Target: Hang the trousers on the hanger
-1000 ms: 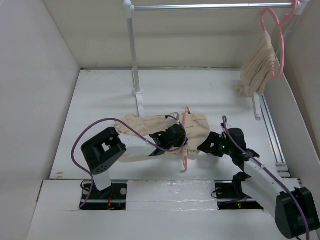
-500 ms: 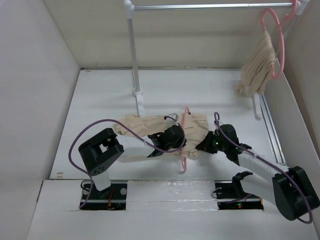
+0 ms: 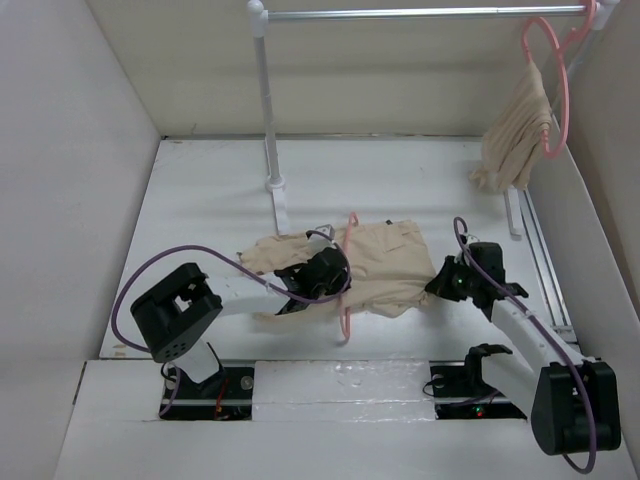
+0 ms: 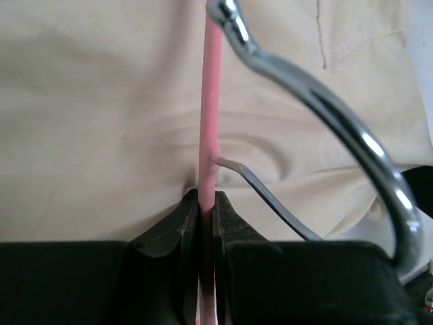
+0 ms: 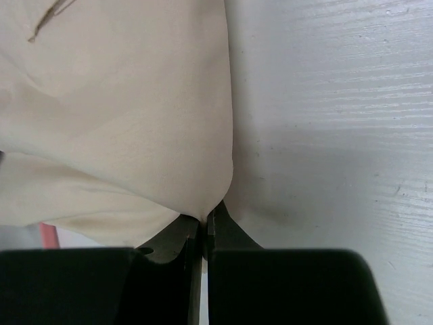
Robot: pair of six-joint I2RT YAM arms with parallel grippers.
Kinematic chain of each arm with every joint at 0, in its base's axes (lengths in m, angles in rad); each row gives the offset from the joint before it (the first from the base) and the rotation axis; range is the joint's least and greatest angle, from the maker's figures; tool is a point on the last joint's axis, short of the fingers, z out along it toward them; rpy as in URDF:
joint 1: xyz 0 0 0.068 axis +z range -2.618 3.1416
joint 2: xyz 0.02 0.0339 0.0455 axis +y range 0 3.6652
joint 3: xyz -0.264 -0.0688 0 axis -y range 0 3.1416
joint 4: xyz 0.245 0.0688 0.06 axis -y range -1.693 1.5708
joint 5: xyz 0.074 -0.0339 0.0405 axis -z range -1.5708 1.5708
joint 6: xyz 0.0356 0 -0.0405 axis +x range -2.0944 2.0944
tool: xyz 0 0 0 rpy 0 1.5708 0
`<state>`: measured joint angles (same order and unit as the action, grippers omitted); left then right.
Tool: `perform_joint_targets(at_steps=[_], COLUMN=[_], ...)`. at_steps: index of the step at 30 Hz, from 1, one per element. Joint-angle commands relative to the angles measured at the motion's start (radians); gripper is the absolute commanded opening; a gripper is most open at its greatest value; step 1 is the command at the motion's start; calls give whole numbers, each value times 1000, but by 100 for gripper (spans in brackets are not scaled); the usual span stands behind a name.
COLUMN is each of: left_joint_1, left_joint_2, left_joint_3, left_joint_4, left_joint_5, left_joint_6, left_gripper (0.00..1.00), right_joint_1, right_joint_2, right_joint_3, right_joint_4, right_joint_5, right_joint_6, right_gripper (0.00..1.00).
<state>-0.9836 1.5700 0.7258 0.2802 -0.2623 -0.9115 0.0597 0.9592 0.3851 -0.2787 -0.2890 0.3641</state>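
rail (image 3: 420, 13): metal rod across top, on white post (image 3: 266, 100), foot on tabletop (image 3: 200, 200) | 2nd hanger (image 3: 563, 95): pink, hooked on rail far rt | garment (image 3: 512, 140): beige, bunched, hangs from 2nd hanger | track (image 3: 546, 275): along tabletop rt edge | walls (image 3: 70, 150): white, lt/back/rt

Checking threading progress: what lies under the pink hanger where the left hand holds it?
The beige trousers lie under the hanger rod, which the left hand clamps. Whether any hanger bar runs beneath the cloth is covered.
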Motion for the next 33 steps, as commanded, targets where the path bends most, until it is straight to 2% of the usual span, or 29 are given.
perform_joint_targets(at_steps=[1,5,13,16,17,19,20,22,23,26,27,28,31,33], left_joint_1=[10,10,10,-18,-27,-38,-38,-59,-59,-70,-79,-79,-79,-79], left_joint_2=[-30,-25,-47,-86,-90,-93,-94,-102,-106,-111,-111,-111,-108,-93], left_joint_3=[9,26,83,109,121,170,182,214,224,291,367,368,481,584], left_joint_4=[-100,-136,-185,-194,-203,-251,-262,-279,-279,-341,-395,-395,-458,-508], left_joint_5=[-60,-86,-117,-132,-146,-149,-149,-153,-153,-163,-182,-183,-192,-196], left_joint_6=[42,42,60,63,60,50,42,36,39,40,45,45,72,85], left_gripper=[0,0,0,0,0,0,0,0,0,0,0,0,0,0], right_joint_1=[-12,-70,-109,-109,-109,-109,-109,-109,-109,-87,-78,-78,-54,15], right_joint_2=[12,-2,18,19,10,-7,-19,-54,-66,-120,-175,-175,-223,-215], right_joint_3=[31,37,41,47,47,58,66,99,115,213,285,285,446,543], right_joint_4=[-31,-47,-76,-80,-83,-96,-114,-138,-174,-271,-330,-353,-437,-452], right_joint_5=[16,18,-16,-61,-68,-82,-85,-104,-113,-136,-148,-148,-197,-234], right_joint_6=[-96,-143,-212,-217,-217,-217,-217,-218,-221,-231,-243,-243,-258,-248], right_gripper=[0,0,0,9,17,25,37,49,58,71,72,72,70,68])
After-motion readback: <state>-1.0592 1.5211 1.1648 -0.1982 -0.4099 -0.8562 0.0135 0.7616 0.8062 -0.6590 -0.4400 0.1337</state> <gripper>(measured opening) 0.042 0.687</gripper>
